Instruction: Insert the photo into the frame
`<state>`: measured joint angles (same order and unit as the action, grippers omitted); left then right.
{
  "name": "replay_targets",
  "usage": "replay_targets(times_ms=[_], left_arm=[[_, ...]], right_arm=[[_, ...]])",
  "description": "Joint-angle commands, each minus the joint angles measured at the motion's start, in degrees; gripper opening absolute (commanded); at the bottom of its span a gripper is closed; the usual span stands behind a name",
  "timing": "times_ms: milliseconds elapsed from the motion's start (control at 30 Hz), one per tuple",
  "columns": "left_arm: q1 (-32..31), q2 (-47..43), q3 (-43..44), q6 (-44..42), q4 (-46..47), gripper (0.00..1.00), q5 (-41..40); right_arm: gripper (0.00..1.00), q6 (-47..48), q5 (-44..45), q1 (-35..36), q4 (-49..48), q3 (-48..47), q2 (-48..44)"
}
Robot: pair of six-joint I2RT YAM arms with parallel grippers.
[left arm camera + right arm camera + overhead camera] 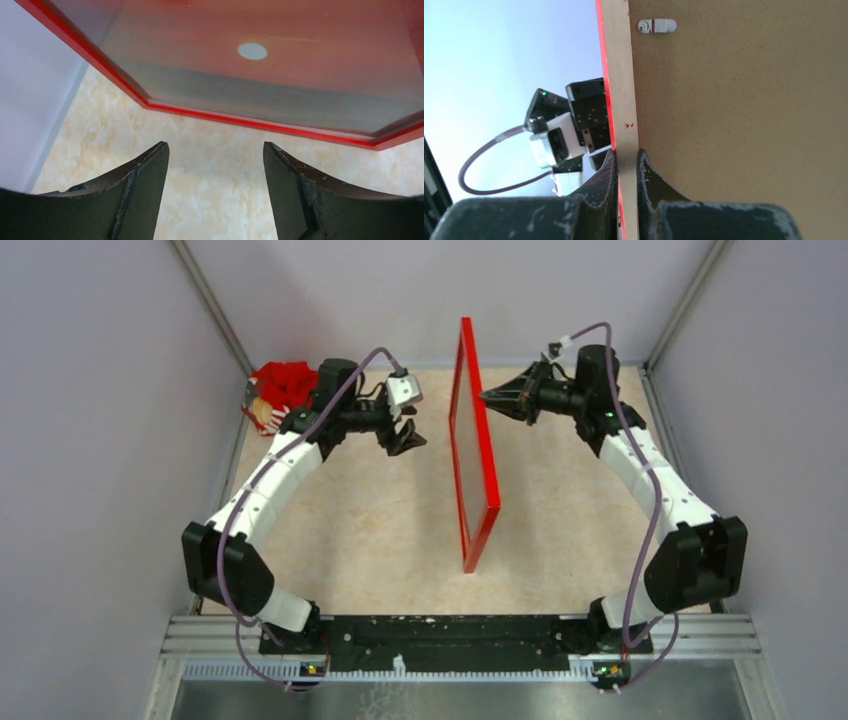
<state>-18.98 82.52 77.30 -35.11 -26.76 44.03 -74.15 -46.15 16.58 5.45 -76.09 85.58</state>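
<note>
The red frame (480, 538) stands upright on its long edge in the middle of the table, running near to far. My right gripper (487, 395) is shut on its far upper rail. In the right wrist view the jaws (626, 152) pinch the frame's pale wood rail (621, 75), next to the brown backing panel (744, 125). My left gripper (405, 440) is open and empty, left of the frame and apart from it. In the left wrist view, my left gripper (215, 147) faces the frame's red front (240, 119). The sunset photo (310, 65) with its white sun shows inside the frame.
A red bundle (280, 390) lies at the table's back left corner. A white turn clip (656, 25) sits on the backing panel. Grey walls close in the table on the left, right and far sides. The left wrist camera (556, 140) shows beyond the frame.
</note>
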Motion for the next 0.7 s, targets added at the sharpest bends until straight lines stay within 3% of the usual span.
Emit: replay_targets(times_ms=[0, 33, 133, 433, 567, 667], left_arm=[[-3.28, 6.31, 9.45, 4.97, 0.19, 0.76, -2.31], [-3.77, 8.02, 11.01, 4.78, -1.24, 0.76, -2.64], [-4.13, 11.77, 12.25, 4.53, -3.44, 0.76, -2.79], [-4.85, 17.94, 3.7, 4.78, -1.13, 0.74, -4.32], [-4.44, 21.94, 4.74, 1.47, -7.3, 0.73, -7.38], [0.23, 23.7, 3.2, -1.05, -9.15, 0.66, -10.26]], right_arm=[[0.0, 8.07, -2.16, -8.61, 9.08, -0.45, -7.48], [0.0, 12.08, -1.32, -10.66, 15.16, -0.3, -8.35], [0.0, 20.34, 0.59, -15.83, 21.3, 3.59, -10.92], [0.03, 23.01, 3.04, -19.48, 21.69, 14.45, -15.91], [0.01, 19.18, 1.21, -19.48, 12.32, 22.6, -17.95], [0.0, 13.42, 0.36, -19.48, 1.54, 31.78, -19.39]])
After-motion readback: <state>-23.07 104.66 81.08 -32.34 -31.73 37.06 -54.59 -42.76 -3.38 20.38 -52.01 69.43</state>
